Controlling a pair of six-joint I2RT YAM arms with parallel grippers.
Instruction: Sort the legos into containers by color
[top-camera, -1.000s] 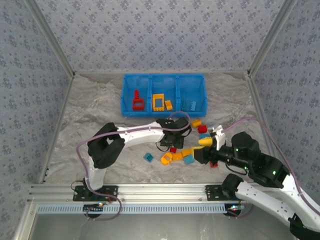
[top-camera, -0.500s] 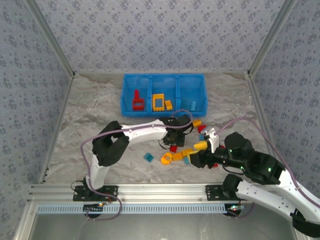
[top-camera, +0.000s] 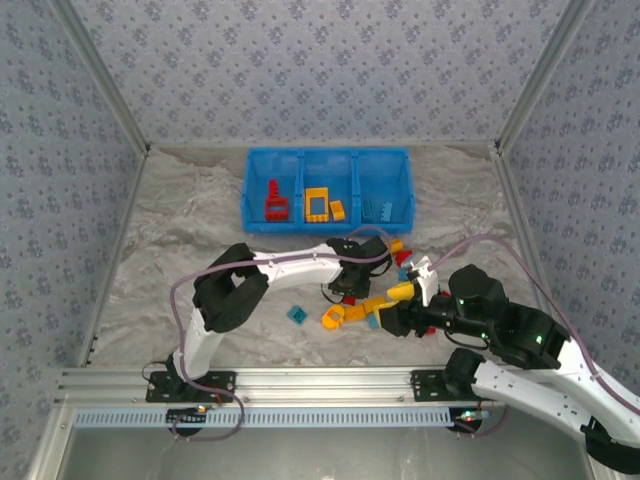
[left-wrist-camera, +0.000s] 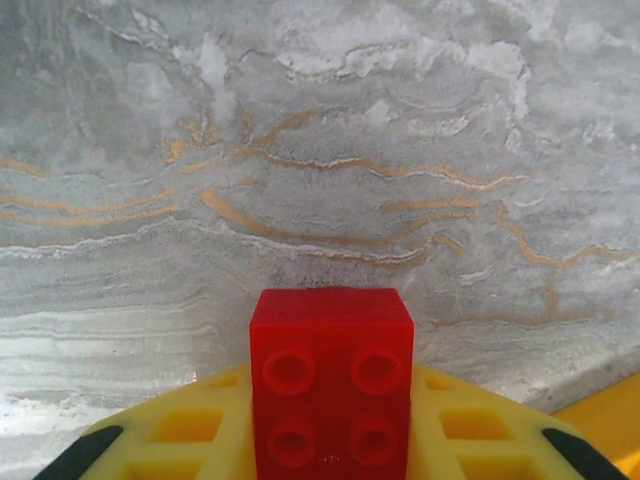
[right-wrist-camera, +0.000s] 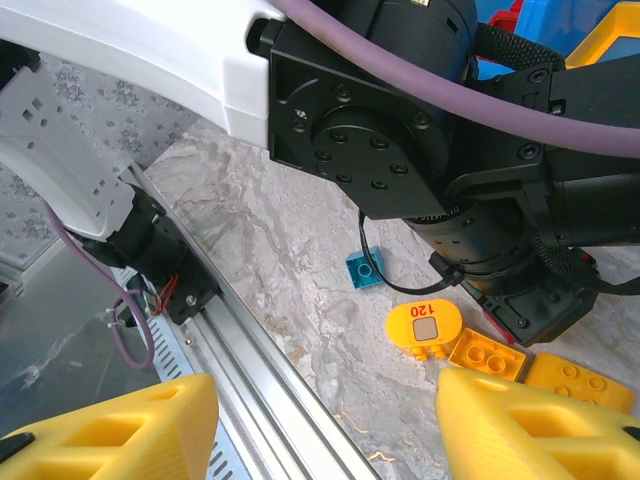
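Observation:
A red lego (left-wrist-camera: 332, 380) with four studs sits between the yellow fingers of my left gripper (left-wrist-camera: 332, 445), which is shut on it low over the marble table. From above, that left gripper (top-camera: 347, 289) is in the middle of the loose pile. My right gripper (top-camera: 392, 318) is just to its right, open, with nothing between its fingers (right-wrist-camera: 110, 425). The blue containers (top-camera: 326, 228) at the back hold red legos (top-camera: 275, 205) on the left, yellow ones (top-camera: 318, 205) in the middle and a blue one (top-camera: 378, 211) on the right.
Loose legos lie around the grippers: a teal one (top-camera: 297, 314), a yellow oval piece marked 120 (right-wrist-camera: 425, 328), an orange brick (right-wrist-camera: 485, 352), and yellow (top-camera: 392, 245) and red (top-camera: 404, 258) ones further back. The left arm's wrist (right-wrist-camera: 430, 120) looms close before my right gripper. A metal rail (top-camera: 300, 382) runs along the near edge.
The left gripper has closed its fingers onto the red lego. The right arm slid left toward the pile early on, then held still with its jaws unchanged.

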